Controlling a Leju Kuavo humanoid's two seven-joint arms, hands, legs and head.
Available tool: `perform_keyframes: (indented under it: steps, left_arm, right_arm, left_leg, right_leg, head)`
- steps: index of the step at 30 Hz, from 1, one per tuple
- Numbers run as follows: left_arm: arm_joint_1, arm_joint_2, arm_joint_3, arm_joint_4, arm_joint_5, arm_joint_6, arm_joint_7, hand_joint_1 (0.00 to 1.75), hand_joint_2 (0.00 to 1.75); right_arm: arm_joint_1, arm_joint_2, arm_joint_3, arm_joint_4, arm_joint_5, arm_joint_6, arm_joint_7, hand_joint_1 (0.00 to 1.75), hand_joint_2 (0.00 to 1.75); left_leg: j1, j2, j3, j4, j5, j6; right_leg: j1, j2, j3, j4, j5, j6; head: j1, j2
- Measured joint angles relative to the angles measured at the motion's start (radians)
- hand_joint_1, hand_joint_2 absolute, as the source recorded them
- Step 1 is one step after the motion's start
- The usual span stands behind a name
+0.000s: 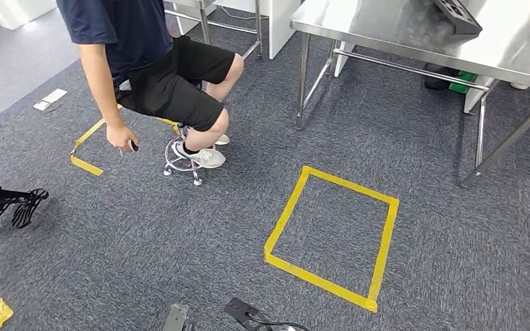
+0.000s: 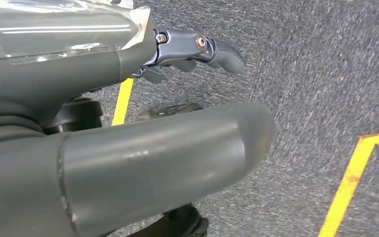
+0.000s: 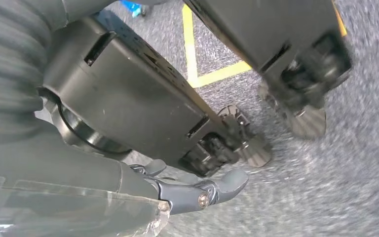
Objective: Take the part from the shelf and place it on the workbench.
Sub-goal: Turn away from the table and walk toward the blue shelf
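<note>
Below, both arms hang toward the grey carpet [image 1: 179, 241]; the left hand [image 2: 197, 52] holds nothing, its fingers loosely extended and apart; the right hand [image 3: 197, 190] is likewise empty, fingers apart. A dark slotted part [image 1: 459, 15] lies on the steel workbench [image 1: 386, 31], near its edge. Nearby, a person [image 1: 152, 62] sits on a stool [image 1: 183, 158]; a yellow tape square [image 1: 331, 234] marks the floor.

Seated person [image 1: 159, 62] cut off above the chest; workbench [image 1: 517, 41] by the frame's edge.
</note>
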Motion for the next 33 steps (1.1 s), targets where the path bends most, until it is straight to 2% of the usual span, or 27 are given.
perform_keyframes:
  steps: [1, 2, 3, 4, 5, 7, 9, 11, 12, 14, 16, 17, 18, 19, 21, 22, 23, 26, 28, 29, 31, 32, 33]
  left_arm:
    - [0.002, 0.004, 0.01, -0.004, -0.006, -0.003, 0.002, 0.0, 0.0]
    - [0.005, 0.008, 0.018, -0.007, -0.008, -0.004, 0.003, 0.0, 0.0]
    - [0.007, 0.012, 0.025, -0.009, -0.009, -0.005, 0.004, 0.0, 0.0]
    - [0.009, 0.015, 0.031, -0.012, -0.01, -0.006, 0.006, 0.0, 0.0]
    - [0.01, 0.017, 0.036, -0.014, -0.013, -0.006, 0.006, 0.0, 0.0]
    - [0.011, 0.019, 0.048, -0.025, -0.031, 0.003, 0.011, 0.0, 0.0]
    - [0.017, 0.018, 0.067, -0.04, -0.069, 0.02, 0.023, 0.0, 0.0]
    - [0.03, 0.015, 0.093, -0.056, -0.117, 0.035, 0.037, 0.0, 0.0]
    - [0.036, 0.012, 0.108, -0.065, -0.141, 0.04, 0.043, 0.0, 0.0]
    - [0.042, 0.001, 0.141, -0.081, -0.177, 0.045, 0.048, 0.0, 0.0]
    - [0.046, -0.014, 0.176, -0.09, -0.198, 0.049, 0.047, 0.0, 0.0]
    - [0.049, -0.02, 0.192, -0.092, -0.203, 0.049, 0.046, 0.0, 0.0]
    - [0.052, -0.027, 0.206, -0.094, -0.206, 0.05, 0.045, 0.0, 0.0]
    - [0.055, -0.033, 0.218, -0.095, -0.208, 0.049, 0.043, 0.0, 0.0]
    - [0.056, -0.044, 0.237, -0.097, -0.212, 0.046, 0.036, 0.0, 0.0]
    - [0.056, -0.049, 0.246, -0.097, -0.213, 0.043, 0.031, 0.0, 0.0]
    - [0.057, -0.054, 0.256, -0.098, -0.213, 0.042, 0.026, 0.0, 0.0]
    - [0.058, -0.064, 0.286, -0.098, -0.207, 0.042, 0.006, 0.0, 0.0]
    - [0.058, -0.07, 0.302, -0.098, -0.201, 0.047, -0.007, 0.0, 0.0]
    - [0.057, -0.072, 0.309, -0.097, -0.199, 0.051, -0.014, 0.0, 0.0]
    - [0.056, -0.077, 0.323, -0.097, -0.196, 0.061, -0.025, 0.0, 0.0]
    - [0.056, -0.079, 0.33, -0.096, -0.195, 0.064, -0.029, 0.0, 0.0]
    - [0.056, -0.08, 0.336, -0.095, -0.194, 0.065, -0.031, 0.0, 0.0]
  right_arm:
    - [0.0, 0.0, 0.0, 0.0, -0.013, -0.011, 0.004, 0.0, 1.75]
    - [0.001, 0.0, 0.0, 0.0, -0.02, -0.017, 0.006, 0.0, 1.75]
    - [0.001, -0.001, 0.0, 0.0, -0.024, -0.019, 0.007, 0.0, 1.75]
    - [0.001, -0.001, 0.0, 0.0, -0.026, -0.02, 0.007, 0.0, 1.75]
    - [0.001, 0.0, 0.0, 0.0, -0.029, -0.024, 0.008, 0.0, 1.75]
    - [0.001, 0.0, 0.0, 0.0, -0.044, -0.041, 0.005, 0.0, 1.75]
    - [0.001, -0.001, 0.0, 0.002, -0.068, -0.068, -0.006, 0.0, 1.75]
    - [0.0, -0.001, 0.0, 0.003, -0.091, -0.091, -0.024, 0.0, 1.75]
    - [-0.001, -0.001, 0.0, 0.003, -0.101, -0.101, -0.032, 0.0, 1.75]
    - [0.0, -0.002, 0.001, 0.004, -0.119, -0.118, -0.044, 0.0, 1.75]
    - [0.0, -0.003, 0.002, 0.005, -0.136, -0.129, -0.054, 0.0, 1.75]
    - [0.0, -0.003, 0.004, 0.005, -0.143, -0.133, -0.059, 0.0, 1.75]
    - [0.0, -0.003, 0.007, 0.005, -0.15, -0.136, -0.063, 0.0, 1.75]
    - [0.0, -0.003, 0.01, 0.005, -0.156, -0.139, -0.067, 0.0, 1.75]
    - [-0.001, -0.003, 0.017, 0.004, -0.17, -0.143, -0.076, 0.0, 1.75]
    - [-0.002, -0.003, 0.02, 0.004, -0.177, -0.143, -0.082, 0.0, 1.75]
    - [-0.003, -0.003, 0.024, 0.004, -0.184, -0.144, -0.09, 0.0, 1.75]
    - [-0.006, -0.002, 0.037, 0.004, -0.205, -0.144, -0.117, 0.0, 1.75]
    - [-0.007, -0.001, 0.043, 0.005, -0.214, -0.152, -0.129, 0.0, 1.75]
    - [-0.008, 0.0, 0.046, 0.005, -0.217, -0.16, -0.131, 0.0, 1.75]
    - [-0.008, -0.001, 0.056, 0.005, -0.22, -0.182, -0.133, 0.0, 1.75]
    - [-0.009, -0.001, 0.062, 0.005, -0.221, -0.194, -0.135, 0.0, 1.75]
    - [-0.01, -0.001, 0.069, 0.005, -0.223, -0.205, -0.137, 0.0, 1.75]
  left_leg:
    - [0.001, 0.005, -0.028, 0.064, -0.025, -0.003]
    - [0.001, 0.008, -0.044, 0.101, -0.033, -0.005]
    - [0.001, 0.01, -0.041, 0.099, -0.023, -0.006]
    - [0.001, 0.014, -0.016, 0.055, 0.003, -0.004]
    - [0.001, 0.022, 0.022, -0.015, 0.035, -0.001]
    - [-0.004, 0.042, 0.089, -0.139, 0.072, 0.007]
    - [-0.012, 0.047, 0.108, -0.175, 0.072, 0.016]
    - [-0.012, 0.036, 0.109, -0.18, 0.078, 0.028]
    - [-0.01, 0.032, 0.11, -0.184, 0.081, 0.036]
    - [-0.005, 0.021, 0.11, -0.19, 0.087, 0.049]
    - [-0.005, 0.01, 0.107, -0.19, 0.088, 0.054]
    - [-0.005, 0.005, 0.106, -0.19, 0.089, 0.054]
    - [-0.004, -0.001, 0.106, -0.189, 0.089, 0.054]
    - [-0.004, -0.007, 0.106, -0.189, 0.089, 0.053]
    - [-0.003, -0.021, 0.106, -0.185, 0.088, 0.048]
    - [-0.004, -0.026, 0.105, -0.182, 0.087, 0.043]
    - [-0.005, -0.03, 0.103, -0.179, 0.087, 0.037]
    - [-0.003, -0.034, 0.098, -0.18, 0.09, 0.018]
    - [0.0, -0.02, 0.083, -0.152, 0.069, 0.009]
    - [0.001, -0.01, 0.063, -0.11, 0.043, 0.005]
    - [0.002, 0.003, 0.003, 0.017, -0.019, -0.002]
    - [0.002, 0.005, -0.022, 0.07, -0.037, -0.004]
    - [0.002, 0.007, -0.034, 0.094, -0.039, -0.005]
  right_leg:
    - [0.002, -0.007, -0.001, 0.0, 0.0, -0.002]
    - [0.004, -0.013, -0.002, 0.0, -0.001, -0.002]
    - [0.005, -0.019, -0.001, 0.001, -0.001, -0.003]
    - [0.006, -0.025, 0.0, 0.001, -0.001, -0.002]
    - [0.006, -0.029, 0.001, 0.001, -0.002, -0.002]
    - [0.014, -0.037, 0.0, 0.002, -0.005, 0.003]
    - [0.02, -0.045, -0.002, 0.002, -0.006, 0.01]
    - [0.019, -0.05, -0.003, 0.003, -0.008, 0.019]
    - [0.018, -0.044, -0.009, 0.015, -0.016, 0.022]
    - [0.015, -0.022, -0.048, 0.097, -0.058, 0.023]
    - [0.012, -0.006, -0.115, 0.233, -0.111, 0.022]
    - [0.011, -0.004, -0.138, 0.28, -0.124, 0.026]
    - [0.009, -0.003, -0.144, 0.29, -0.121, 0.033]
    - [0.006, -0.002, -0.129, 0.258, -0.102, 0.042]
    - [-0.002, 0.006, -0.061, 0.116, -0.046, 0.059]
    - [-0.004, 0.011, -0.032, 0.057, -0.025, 0.061]
    - [-0.004, 0.016, -0.014, 0.021, -0.013, 0.058]
    - [0.0, 0.017, -0.009, 0.009, -0.004, 0.037]
    - [-0.005, 0.012, -0.008, 0.006, 0.0, 0.023]
    - [-0.007, 0.008, -0.008, 0.005, 0.001, 0.016]
    - [-0.004, -0.001, -0.009, 0.005, 0.001, 0.007]
    - [-0.003, -0.006, -0.009, 0.006, 0.0, 0.005]
    - [-0.002, -0.011, -0.009, 0.006, 0.0, 0.005]
  head:
    - [0.0, 0.0]
    - [0.0, 0.0]
    - [0.0, 0.0]
    - [0.0, 0.0]
    - [0.0, 0.0]
    - [0.001, 0.0]
    - [0.002, 0.0]
    - [0.002, 0.0]
    - [0.002, 0.0]
    - [0.003, 0.0]
    - [0.004, 0.0]
    - [0.003, 0.0]
    - [0.003, 0.0]
    - [0.003, 0.0]
    - [0.004, 0.0]
    - [0.003, 0.0]
    - [0.003, 0.0]
    - [0.002, 0.0]
    - [0.001, 0.0]
    - [0.001, 0.0]
    - [0.001, 0.0]
    - [0.001, 0.0]
    - [0.001, 0.0]
